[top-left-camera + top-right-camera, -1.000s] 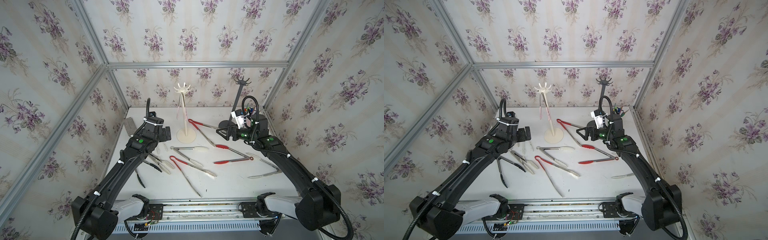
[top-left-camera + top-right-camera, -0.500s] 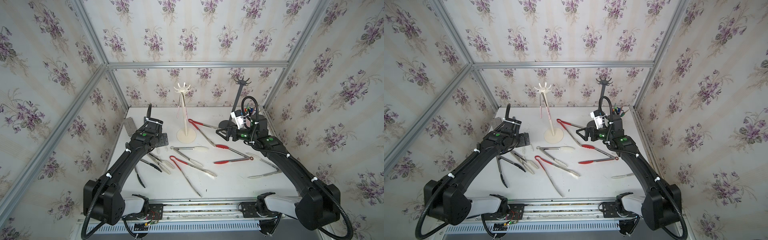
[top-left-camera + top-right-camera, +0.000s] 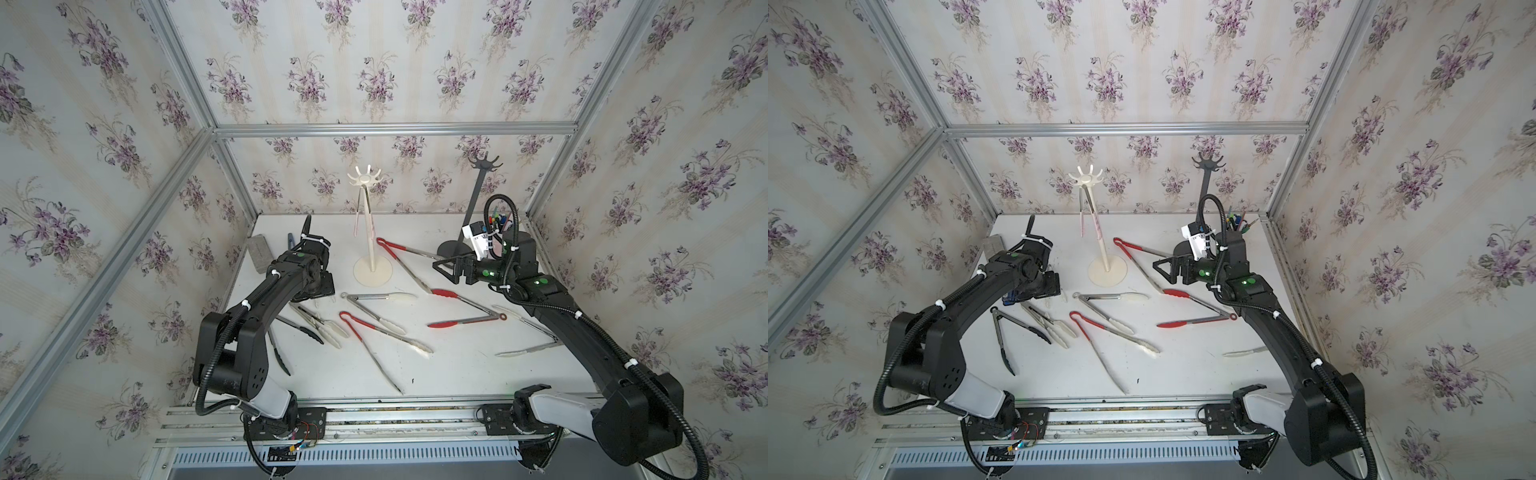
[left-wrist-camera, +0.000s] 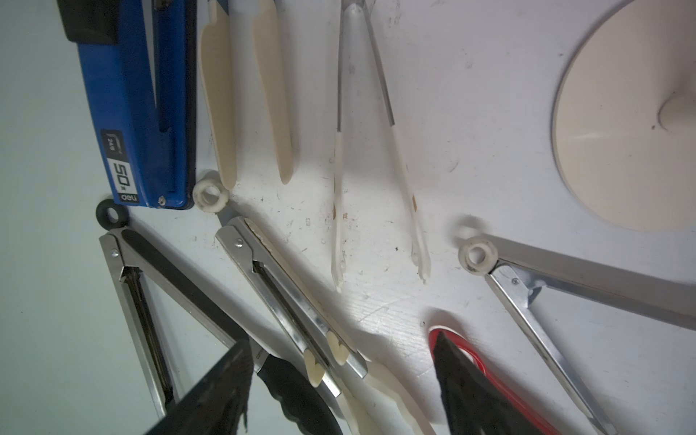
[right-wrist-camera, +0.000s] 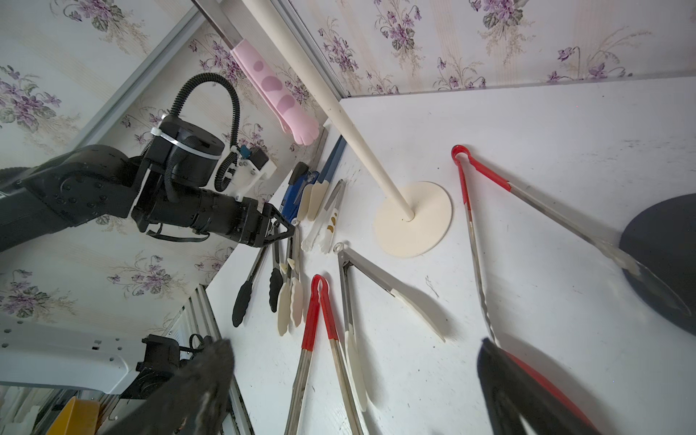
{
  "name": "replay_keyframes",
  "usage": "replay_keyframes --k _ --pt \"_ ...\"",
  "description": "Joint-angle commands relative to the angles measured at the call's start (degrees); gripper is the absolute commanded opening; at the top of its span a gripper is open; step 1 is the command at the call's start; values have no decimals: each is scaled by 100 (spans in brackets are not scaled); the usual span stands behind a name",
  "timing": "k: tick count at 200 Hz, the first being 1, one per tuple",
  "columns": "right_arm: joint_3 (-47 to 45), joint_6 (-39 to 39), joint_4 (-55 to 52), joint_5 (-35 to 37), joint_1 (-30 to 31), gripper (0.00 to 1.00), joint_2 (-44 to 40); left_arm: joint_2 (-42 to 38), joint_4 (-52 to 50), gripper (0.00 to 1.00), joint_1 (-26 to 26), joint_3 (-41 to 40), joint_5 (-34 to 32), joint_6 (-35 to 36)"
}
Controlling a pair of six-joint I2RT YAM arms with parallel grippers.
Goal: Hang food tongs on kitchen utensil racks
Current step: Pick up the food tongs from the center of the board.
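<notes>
Stapler (image 4: 132,113) and black tongs (image 4: 169,271) crowd white tongs (image 4: 297,312) on surface (image 3: 457,374); left pincer (image 4: 339,339) low, open, straddling white tongs. Extended right pincer (image 5: 354,342) wide open above red tongs (image 3: 444,294).

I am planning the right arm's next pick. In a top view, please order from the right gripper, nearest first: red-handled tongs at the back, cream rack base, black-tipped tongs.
1. the red-handled tongs, close by the right gripper.
2. the cream rack base, back centre.
3. the black-tipped tongs, far left side.
</notes>
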Motion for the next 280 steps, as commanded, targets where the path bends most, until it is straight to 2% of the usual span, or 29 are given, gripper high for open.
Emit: replay_keyframes --k 1,39,221,259,280 --pt "-4 -25 89 35 1 100 -63 145 -35 68 69 74 44 78" --pt "-25 -23 52 81 1 100 -118 507 109 49 202 135 214 185" --pt "-221 221 12 325 1 100 -450 1865 503 20 571 603 429 566" --pt "-293 276 62 394 1 100 -487 1965 539 6 575 634 518 671" --pt "-302 300 95 403 1 100 -505 1857 539 1 568 621 536 770"
